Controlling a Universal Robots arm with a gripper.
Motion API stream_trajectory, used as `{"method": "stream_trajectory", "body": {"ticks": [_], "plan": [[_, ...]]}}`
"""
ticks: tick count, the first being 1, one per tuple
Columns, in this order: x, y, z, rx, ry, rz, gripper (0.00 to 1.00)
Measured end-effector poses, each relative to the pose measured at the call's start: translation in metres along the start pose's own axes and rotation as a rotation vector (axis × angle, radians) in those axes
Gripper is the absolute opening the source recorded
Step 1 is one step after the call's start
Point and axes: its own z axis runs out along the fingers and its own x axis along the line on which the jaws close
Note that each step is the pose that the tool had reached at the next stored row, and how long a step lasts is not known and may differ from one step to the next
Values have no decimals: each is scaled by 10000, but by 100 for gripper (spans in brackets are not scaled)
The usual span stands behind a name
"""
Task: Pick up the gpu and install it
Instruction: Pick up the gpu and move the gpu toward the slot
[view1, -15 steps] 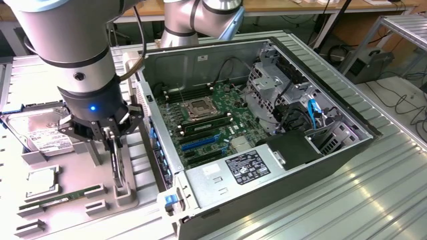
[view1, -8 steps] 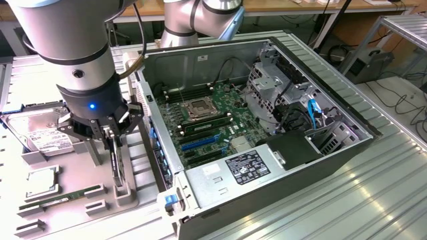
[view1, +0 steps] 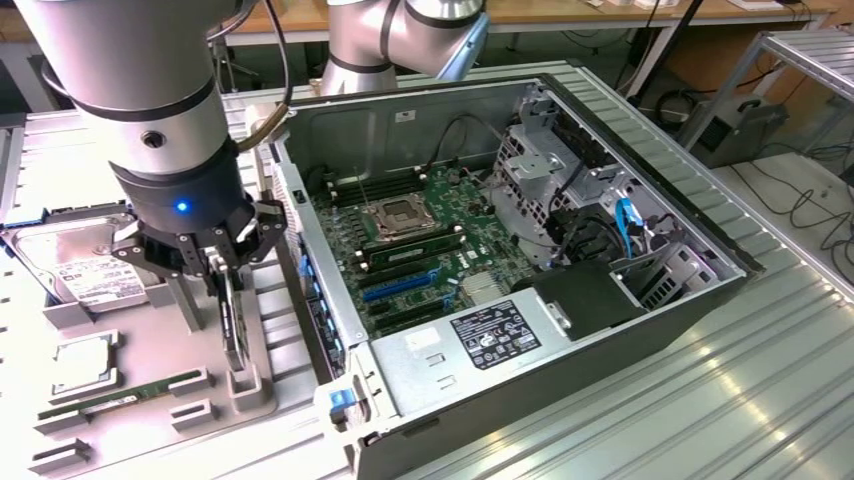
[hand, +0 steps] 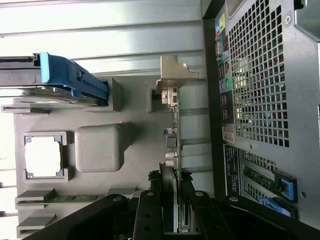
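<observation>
The arm (view1: 147, 110) comes down from the upper part of the exterior view's left side, and its last segment stands almost vertical, with a small blue light on the wrist. The gripper (view1: 230, 275) points straight down over a grey parts tray (view1: 147, 330) which lies beside the open computer case (view1: 694, 290), on the exterior view's left of it.

The gpu (view1: 235, 330) hangs from the gripper above this tray, close to the side of the tray that is nearest to the case. The gripper is closed over the upper edge of the card, one finger on each flat face. In the wrist view the gripper (hand: 172, 200) has the gpu (hand: 171, 130) seen edge-on between the two black fingers (hand: 150, 210), and they press against both sides, so it is pinching the card. The silver end bracket (hand: 175, 75) is at the far end of the card, away from the fingers, and is clear of the holder block of the tray (hand: 135, 115). The lower edge of the card is clear of its slot.

On the same tray there are a hard drive (view1: 80, 265), a square processor (view1: 83, 365) and a thin green memory stick (view1: 120, 397), all well apart from the gripper. Inside the case the motherboard (view1: 427, 250) lies open to view, with blue card slots on the side nearest to the tray
</observation>
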Motion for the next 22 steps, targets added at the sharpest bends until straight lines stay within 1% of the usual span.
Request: {"method": "stream_trajectory", "body": {"ticks": [7, 9, 19, 21, 22], "plan": [[0, 0, -13, 0, 0, 0, 26], [-1, 2, -37, 0, 0, 0, 26], [-1, 3, -62, 0, 0, 0, 26], [-2, 4, -105, 0, 0, 0, 26], [-3, 4, -106, 0, 0, 0, 26]]}}
